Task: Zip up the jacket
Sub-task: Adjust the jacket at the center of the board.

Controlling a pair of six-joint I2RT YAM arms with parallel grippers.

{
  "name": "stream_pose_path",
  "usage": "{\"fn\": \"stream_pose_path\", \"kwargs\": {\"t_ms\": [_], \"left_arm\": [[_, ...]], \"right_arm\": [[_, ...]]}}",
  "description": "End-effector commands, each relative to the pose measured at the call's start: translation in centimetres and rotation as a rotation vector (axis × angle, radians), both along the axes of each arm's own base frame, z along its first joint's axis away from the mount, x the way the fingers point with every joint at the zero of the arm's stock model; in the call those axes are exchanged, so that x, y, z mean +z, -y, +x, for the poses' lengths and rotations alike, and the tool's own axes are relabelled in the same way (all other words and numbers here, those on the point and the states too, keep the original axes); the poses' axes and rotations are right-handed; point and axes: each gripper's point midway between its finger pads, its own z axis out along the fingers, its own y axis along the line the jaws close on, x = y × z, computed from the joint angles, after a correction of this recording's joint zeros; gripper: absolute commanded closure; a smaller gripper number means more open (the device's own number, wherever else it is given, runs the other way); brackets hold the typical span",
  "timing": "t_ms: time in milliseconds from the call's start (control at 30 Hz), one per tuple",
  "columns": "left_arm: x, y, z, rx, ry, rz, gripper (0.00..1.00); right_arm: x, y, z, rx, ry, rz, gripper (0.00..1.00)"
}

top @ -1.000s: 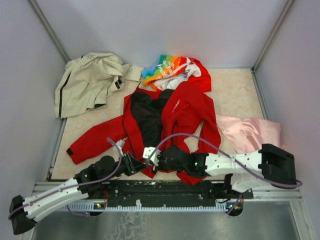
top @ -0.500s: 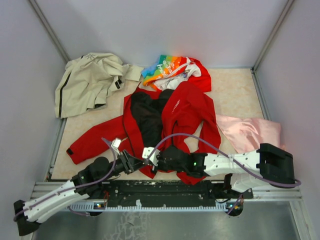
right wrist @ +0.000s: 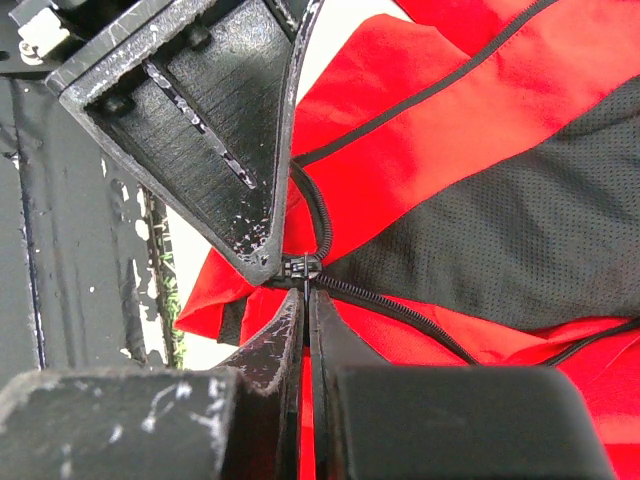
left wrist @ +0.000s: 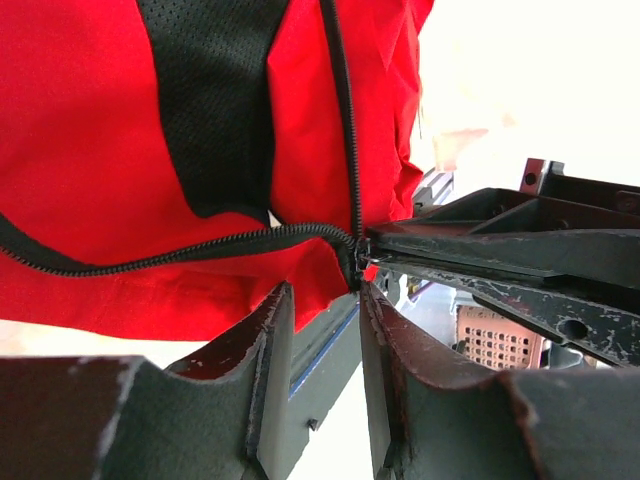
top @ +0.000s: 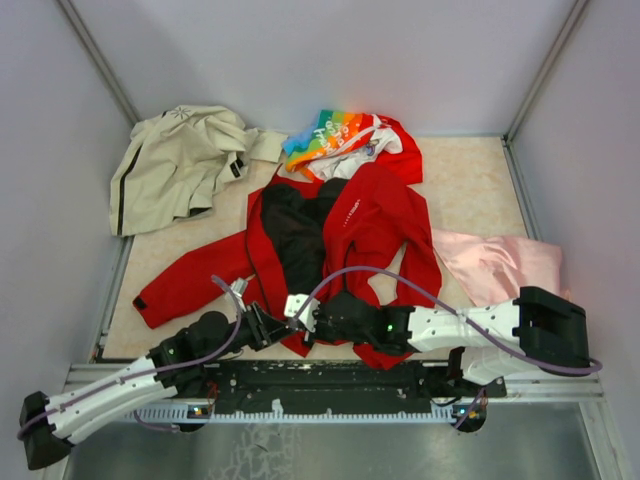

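Left end effector [left wrist: 320, 300] parted, right end effector [right wrist: 305, 300] pinched, tips close together

Crumpled beige jacket [top: 180, 165] far left, rainbow-and-white printed garment [top: 335, 135] at back centre, pink cloth [top: 500, 265] right, all on tan tabletop [top: 470, 190].

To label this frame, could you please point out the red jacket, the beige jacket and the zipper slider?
red jacket [top: 375, 215], top external view, on its red front panel.
beige jacket [top: 175, 165], top external view, middle of its crumpled body.
zipper slider [right wrist: 303, 268], right wrist view, where the zipper lines meet.
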Motion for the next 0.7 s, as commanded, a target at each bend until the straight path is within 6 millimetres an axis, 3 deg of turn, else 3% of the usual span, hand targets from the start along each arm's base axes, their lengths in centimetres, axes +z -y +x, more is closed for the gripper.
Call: {"fn": "stream_pose_path", "kwargs": {"t_ms": [0,500,667], "left_arm": [[-3.3,-0.7,-0.2,0.005,-0.030,0.081,0.63],[-2.3,-0.2,0.3,0.014,0.007,0.029,0.68],[-2.5,-0.2,0.3,0.014,0.006,0.033,0.76]], "right_arm": [[3.4,-1.5,0.1,0.010,0.030,0.104,1.00],[2.7,-1.6,-0.3,0.034,0.014,0.085,1.00],[2.7,-1.6,-0.2,0.025,0.017,0.077,1.00]]}}
